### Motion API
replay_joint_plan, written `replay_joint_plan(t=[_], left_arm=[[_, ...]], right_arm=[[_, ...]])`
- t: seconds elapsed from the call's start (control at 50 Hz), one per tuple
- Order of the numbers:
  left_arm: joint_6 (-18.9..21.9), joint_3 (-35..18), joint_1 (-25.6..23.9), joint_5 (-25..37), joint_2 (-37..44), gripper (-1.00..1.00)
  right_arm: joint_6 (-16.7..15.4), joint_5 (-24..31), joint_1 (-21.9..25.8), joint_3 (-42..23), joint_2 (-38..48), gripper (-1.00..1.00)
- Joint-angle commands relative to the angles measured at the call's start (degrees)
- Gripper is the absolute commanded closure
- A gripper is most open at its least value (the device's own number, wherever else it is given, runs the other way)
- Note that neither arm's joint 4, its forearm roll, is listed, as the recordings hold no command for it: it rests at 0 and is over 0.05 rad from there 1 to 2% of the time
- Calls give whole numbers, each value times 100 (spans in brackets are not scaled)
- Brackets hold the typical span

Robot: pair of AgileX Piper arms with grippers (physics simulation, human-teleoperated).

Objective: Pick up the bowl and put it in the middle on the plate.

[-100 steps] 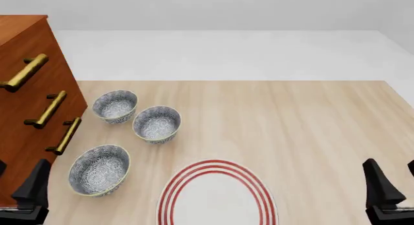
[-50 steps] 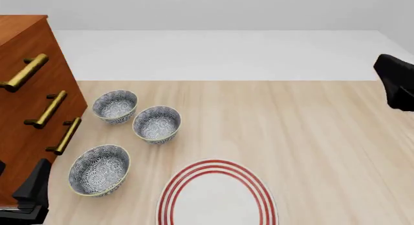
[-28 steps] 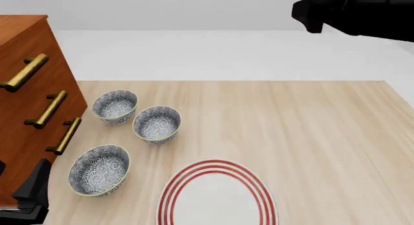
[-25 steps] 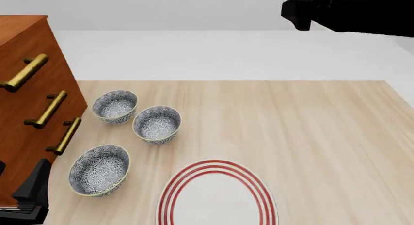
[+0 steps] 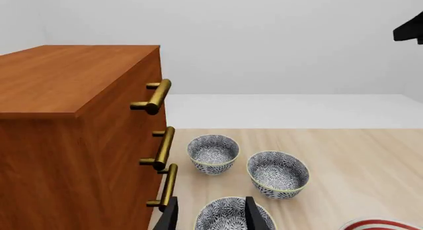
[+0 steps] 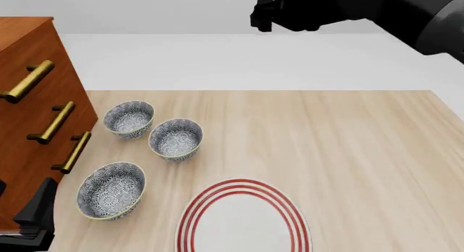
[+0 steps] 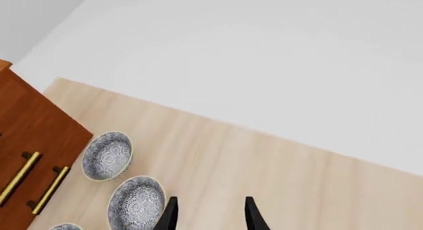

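Right gripper (image 7: 207,212) swung up and leftward, fingers spread, empty; bowl (image 6: 175,139) untouched, plate (image 6: 243,216) bare; left gripper (image 5: 210,215) spread

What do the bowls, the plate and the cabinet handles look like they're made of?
These are simulator renders, so going by looks only. The three bowls: glazed ceramic, judging by the blue-grey floral print and pale rim. The plate: white ceramic with painted red rings, smooth finish. The cabinet handles: brass-like metal, golden with a soft sheen, on a reddish wood-grain cabinet.
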Motion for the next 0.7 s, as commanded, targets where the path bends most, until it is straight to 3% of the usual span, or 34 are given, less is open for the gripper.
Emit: replay_joint_plan(t=[0.02,0.14,0.44,0.7], left_arm=[[0,0,0,0,0,-100],[0,0,0,0,0,-100],[0,0,0,0,0,-100],[0,0,0,0,0,-100]], right_arm=[[347,406,472,-1020,1144,-100],[176,547,401,-1512,1689,-100],[221,862,652,-2314,2513,-100],[129,861,773,-2277,2817,-100]])
